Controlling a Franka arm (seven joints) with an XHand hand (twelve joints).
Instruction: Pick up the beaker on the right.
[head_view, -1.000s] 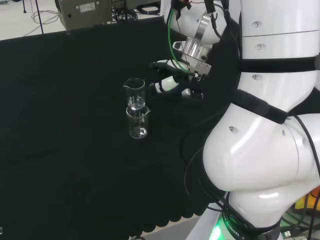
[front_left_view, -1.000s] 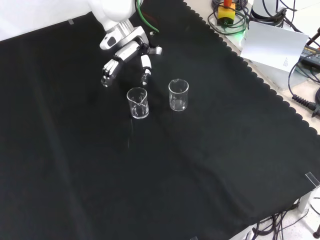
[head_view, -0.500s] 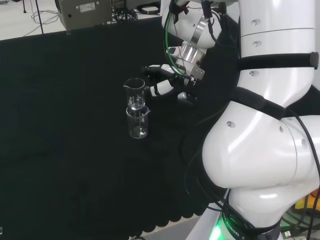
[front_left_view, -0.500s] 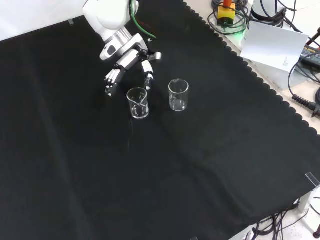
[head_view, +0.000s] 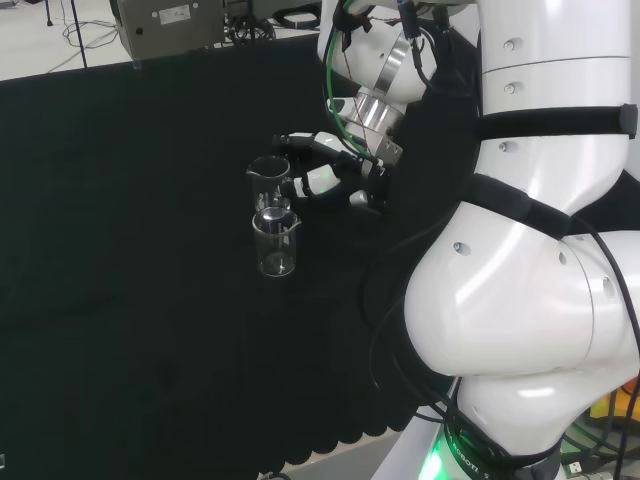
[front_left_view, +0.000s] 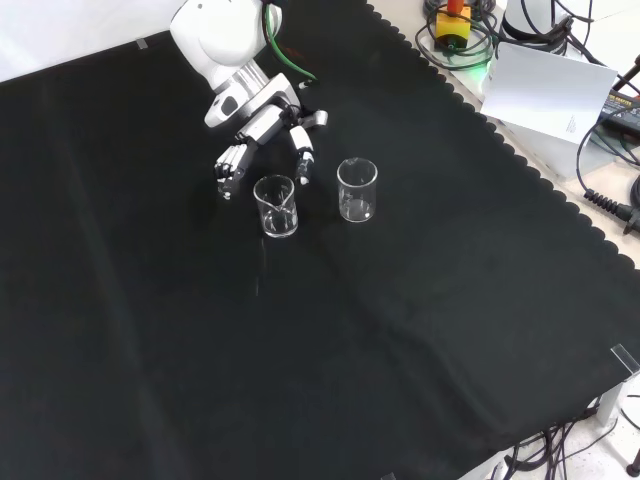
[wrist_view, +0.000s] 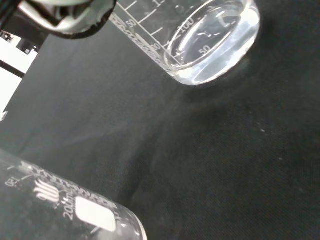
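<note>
Bench: black cloth (front_left_view: 150, 330), flat. Two clear beakers stand on it, both upright and apparently empty.

Hand (front_left_view: 262, 128): comes in low from the top of the front view. It is open and holds nothing. The fingers (front_left_view: 228, 165) reach down on one side and the thumb (front_left_view: 303, 165) is splayed to the other, leaving a wide gap.

Target beaker (front_left_view: 276, 207): the left one of the pair in the front view, just below that gap. No contact is visible. In the head view it is the farther beaker (head_view: 268, 178), with the hand (head_view: 325, 175) just beside it on the right. I take it as the task's "right" beaker, counted from the arm's side, since the hand is lined up on it.

Second beaker (front_left_view: 357, 190): near the target, on the thumb's side in the front view, apart from both. In the head view it is the nearer one (head_view: 275, 243).

Step in hand: final approach before the grasp.
- Bring the palm closer until the glass wall sits well inside the span, then curl fingers and thumb onto opposite sides, below the rim.
- Keep the spout away from the contact points.
- The thumb passes between the two beakers, so watch its clearance. A nudge could slide or tip the second one.
- Close evenly, since one-sided contact would likely push the light glass across the cloth.
- Lift straight up.
</note>
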